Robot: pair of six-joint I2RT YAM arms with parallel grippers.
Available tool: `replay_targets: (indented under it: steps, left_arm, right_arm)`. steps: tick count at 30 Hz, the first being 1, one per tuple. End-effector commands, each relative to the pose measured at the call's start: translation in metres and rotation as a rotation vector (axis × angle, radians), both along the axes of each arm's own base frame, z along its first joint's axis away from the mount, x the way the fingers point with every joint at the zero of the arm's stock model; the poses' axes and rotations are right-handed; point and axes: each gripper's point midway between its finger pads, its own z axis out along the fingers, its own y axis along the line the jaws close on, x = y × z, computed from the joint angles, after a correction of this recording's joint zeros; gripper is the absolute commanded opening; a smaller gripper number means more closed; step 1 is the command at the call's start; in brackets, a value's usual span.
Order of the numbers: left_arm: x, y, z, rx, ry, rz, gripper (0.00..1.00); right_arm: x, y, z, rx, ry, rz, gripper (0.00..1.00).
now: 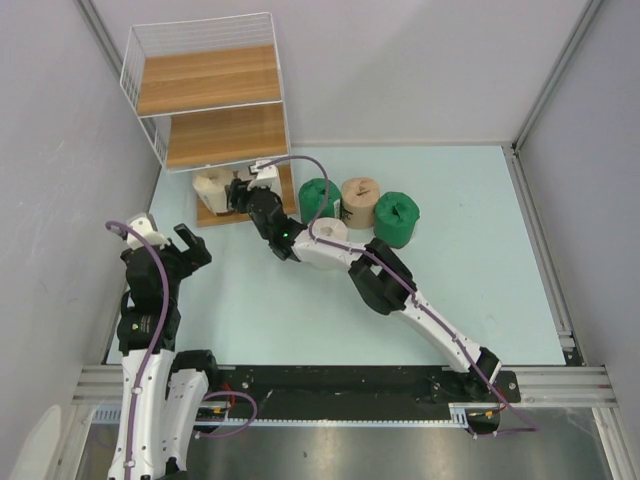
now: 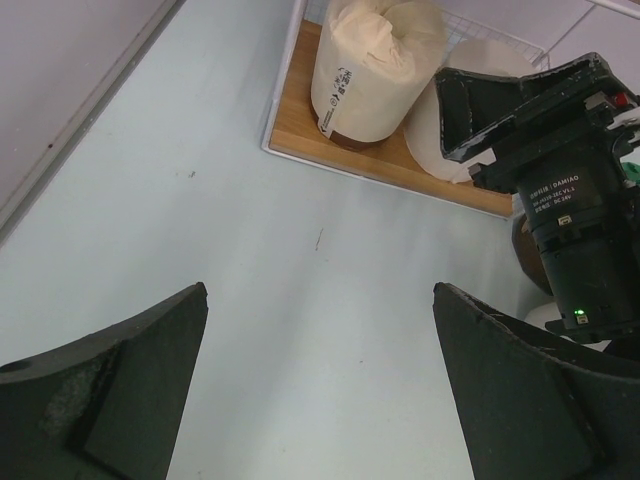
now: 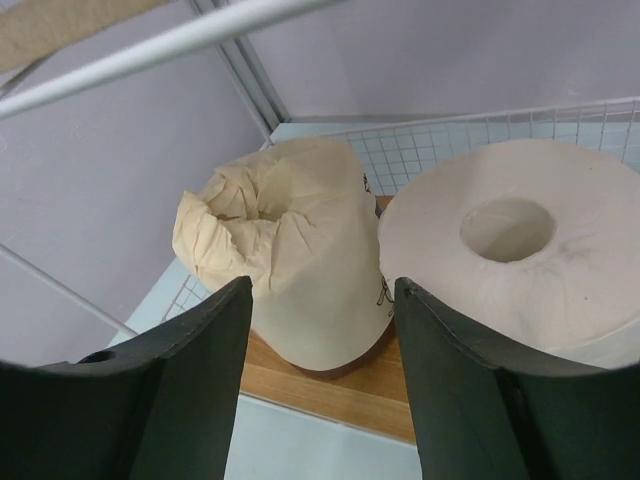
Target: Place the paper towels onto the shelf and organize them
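Paper towels (image 1: pixel 360 202): two on white wire shelf (image 1: pixel 200 80), four on pale blue table (image 1: pixel 480 290).
Upper centre of overhead view: cream wrapped roll (image 1: pixel 212 186) beside white roll (image 3: pixel 510 250) on lowest wooden board (image 1: pixel 215 213); two dark green rolls (image 1: pixel 318 197), tan roll (image 1: pixel 360 202), cream-white roll (image 1: pixel 328 232) just right. Right gripper (image 3: pixel 320 295) jaws spread, facing shelved pair; left gripper (image 2: pixel 320 300) spread wide, lower left, holding nothing.

The left arm (image 1: pixel 150 335) and right arm (image 1: pixel 405 300) have white shells, black joints and a purple cable (image 1: pixel 125 228) each. A black wrist motor (image 2: pixel 570 215) reads DAMIAO, its green light (image 2: pixel 578 314) lit.
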Motion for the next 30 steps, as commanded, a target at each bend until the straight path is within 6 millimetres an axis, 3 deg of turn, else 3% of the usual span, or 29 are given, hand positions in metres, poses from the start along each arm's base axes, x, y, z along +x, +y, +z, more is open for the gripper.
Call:
replay_targets:
  steps: [1,5,8,9,10,17,18,19,20,21,22,23,24,26,29,30]
  left_arm:
    - [0.003,-0.002,0.015,-0.002,-0.045,-0.01,1.0]
    - [0.002,-0.001,0.016,0.0,-0.047,-0.003,1.0]
    - [0.002,0.0,0.016,0.0,-0.046,-0.001,1.0]
    - [0.002,0.0,0.016,0.002,-0.045,0.002,1.0]
    - [0.002,0.0,0.016,0.0,-0.045,0.002,1.0]
    - [0.002,0.0,0.015,-0.002,-0.043,0.005,1.0]
    - [0.002,0.0,0.017,0.0,-0.049,0.004,1.0]
    - [0.003,0.0,0.015,-0.002,-0.042,0.003,1.0]
    - [0.003,0.0,0.015,-0.002,-0.04,0.0,1.0]
    - [0.004,-0.001,0.014,-0.003,-0.037,-0.002,1.0]
    - [0.004,-0.001,0.013,-0.003,-0.035,-0.005,1.0]
    - [0.005,-0.002,0.013,-0.004,-0.034,-0.011,1.0]
    - [0.005,-0.003,0.013,-0.004,-0.031,-0.016,1.0]
    - [0.009,-0.007,0.016,-0.001,-0.044,-0.044,1.0]
    - [0.015,-0.026,0.023,-0.042,-0.074,-0.144,1.0]
    - [0.017,-0.04,0.027,-0.078,-0.083,-0.204,1.0]
  right_arm:
    - [-0.008,-0.003,0.049,0.091,-0.078,0.027,0.64]
    - [-0.036,0.0,0.058,0.08,-0.084,0.101,0.64]
    - [-0.073,0.0,0.066,0.055,-0.09,0.16,0.66]
    - [-0.084,-0.007,0.045,0.009,-0.059,0.167,0.66]
    - [-0.103,-0.01,0.075,0.046,-0.087,0.186,0.66]
    - [-0.167,-0.064,0.117,-0.028,-0.039,0.214,0.74]
    - [-0.168,-0.076,0.105,-0.103,0.014,0.178,0.75]
    - [-0.169,-0.085,0.105,-0.127,0.04,0.151,0.77]
    - [-0.169,-0.101,0.119,-0.12,0.063,0.116,0.81]
    - [-0.166,-0.125,0.099,-0.206,0.135,0.039,0.84]
    - [-0.164,-0.137,0.095,-0.193,0.192,0.002,0.86]
    - [-0.165,-0.155,0.107,-0.174,0.215,-0.026,0.89]
    - [-0.163,-0.185,0.086,-0.259,0.286,-0.094,0.91]
    - [-0.17,-0.225,0.086,-0.229,0.339,-0.173,0.96]
    - [-0.179,-0.277,0.079,-0.242,0.393,-0.274,0.99]
    - [-0.189,-0.304,0.078,-0.253,0.406,-0.303,0.99]
